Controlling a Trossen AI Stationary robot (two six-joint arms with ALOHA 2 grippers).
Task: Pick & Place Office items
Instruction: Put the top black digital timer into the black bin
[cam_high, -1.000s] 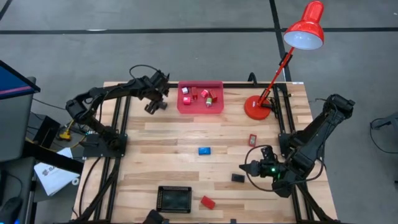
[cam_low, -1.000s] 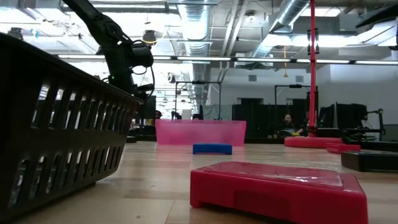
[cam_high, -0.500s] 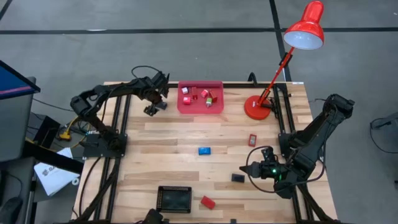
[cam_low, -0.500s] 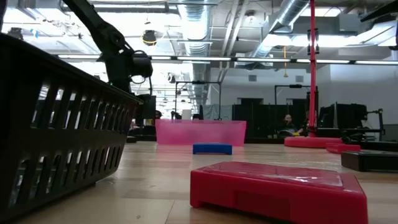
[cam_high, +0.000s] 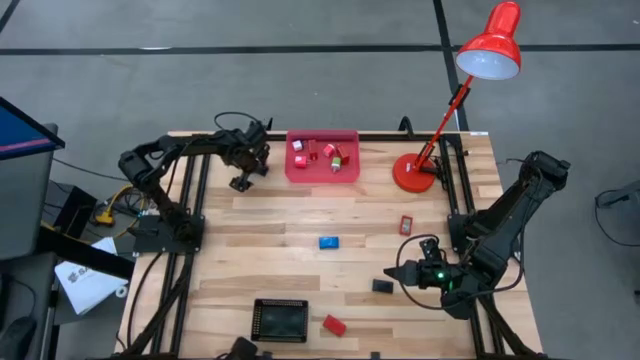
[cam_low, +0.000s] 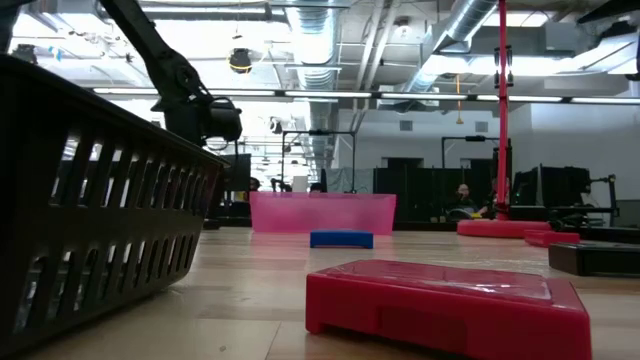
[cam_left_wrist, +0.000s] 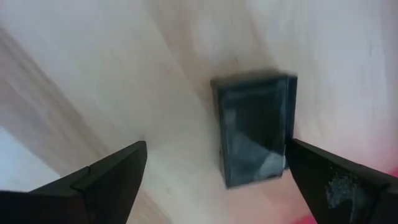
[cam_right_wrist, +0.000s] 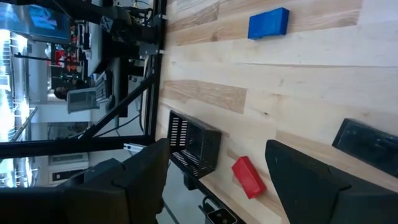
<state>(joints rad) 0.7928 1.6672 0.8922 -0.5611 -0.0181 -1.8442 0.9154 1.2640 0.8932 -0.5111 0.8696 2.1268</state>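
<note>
My left gripper (cam_high: 241, 179) is open at the far left of the table, left of the pink tray (cam_high: 322, 170). In its wrist view (cam_left_wrist: 216, 152) a black rectangle (cam_left_wrist: 255, 127) lies flat on the wood below and between the fingers, untouched. My right gripper (cam_high: 401, 272) is open and empty near the right front, beside another black rectangle (cam_high: 382, 286). A blue block (cam_high: 328, 241), a small red piece (cam_high: 406, 224) and a red block (cam_high: 334, 325) lie loose on the table. Several red-and-white pieces (cam_high: 318, 153) lie in the pink tray.
A black basket (cam_high: 280, 320) stands at the front edge and fills the left of the low view (cam_low: 90, 190). The red desk lamp's base (cam_high: 412, 172) stands at the far right. The table's middle is bare wood around the blue block.
My left gripper has moved down and a little toward the table's near-left, away from the pink tray, coming over the black rectangle. My right arm has kept still.
</note>
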